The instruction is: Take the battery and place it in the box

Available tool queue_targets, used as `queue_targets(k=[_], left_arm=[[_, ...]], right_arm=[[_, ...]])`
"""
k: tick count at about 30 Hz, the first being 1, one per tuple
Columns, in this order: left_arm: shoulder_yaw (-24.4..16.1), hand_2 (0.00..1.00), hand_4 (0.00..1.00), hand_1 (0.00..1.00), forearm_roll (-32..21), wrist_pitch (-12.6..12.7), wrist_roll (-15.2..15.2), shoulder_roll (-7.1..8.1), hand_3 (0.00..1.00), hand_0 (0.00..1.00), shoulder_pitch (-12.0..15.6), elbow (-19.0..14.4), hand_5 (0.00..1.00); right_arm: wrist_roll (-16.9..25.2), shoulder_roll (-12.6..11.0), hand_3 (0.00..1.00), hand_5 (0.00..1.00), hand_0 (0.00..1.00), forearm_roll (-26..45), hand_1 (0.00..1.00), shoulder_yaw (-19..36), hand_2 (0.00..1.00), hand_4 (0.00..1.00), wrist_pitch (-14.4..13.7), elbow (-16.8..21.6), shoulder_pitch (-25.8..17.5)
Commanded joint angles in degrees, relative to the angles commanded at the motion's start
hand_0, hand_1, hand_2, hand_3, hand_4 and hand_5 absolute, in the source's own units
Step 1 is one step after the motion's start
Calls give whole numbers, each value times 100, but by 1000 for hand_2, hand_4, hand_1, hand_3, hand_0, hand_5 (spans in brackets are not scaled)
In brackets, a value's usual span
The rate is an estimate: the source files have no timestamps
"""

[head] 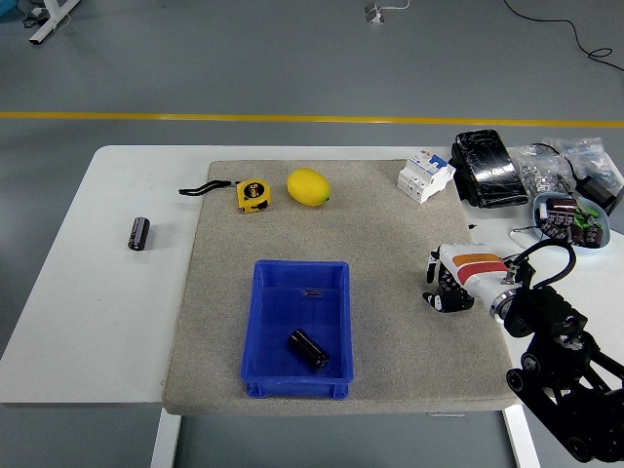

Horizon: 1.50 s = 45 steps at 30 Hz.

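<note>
**One battery boxed, one left**

While a battery lies inside the box, another sits on the bare counter, far left of the fingers. Those right-hand fingers are curled, holding nothing, over the mat. Judging by this, the placing looks done; any next move means reaching across.

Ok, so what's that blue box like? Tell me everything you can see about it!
The blue box is an open rectangular bin with no lid, and it looks like plastic. It sits flat on the grey mat, near the table's front edge, its long sides running front to back. One dark cylindrical battery lies slanted on its floor, close to the near right corner. No hand touches the box.
</note>
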Motion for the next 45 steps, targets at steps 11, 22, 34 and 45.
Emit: queue_targets(k=[11, 22, 34, 45], left_arm=[[-20, 605, 616, 544, 26, -4, 7, -3, 619, 585, 0, 1, 693], [20, 605, 617, 543, -10, -10, -2, 11, 620, 584, -12, -6, 693], [10, 604, 616, 542, 30, -21, 7, 10, 620, 584, -21, -10, 694], [26, 604, 616, 544, 23, -17, 3, 18, 620, 584, -38, -14, 696]], right_arm=[[3, -18, 442, 179, 379, -1, 398, 28, 447, 794, 51, 3, -27], [-13, -64, 445, 202, 366, -26, 403, 87, 453, 814, 107, 64, -46], [38, -127, 454, 222, 398, -100, 420, 134, 476, 841, 208, 121, -107], [73, -165, 472, 244, 478, -129, 478, 170, 537, 867, 322, 154, -85]])
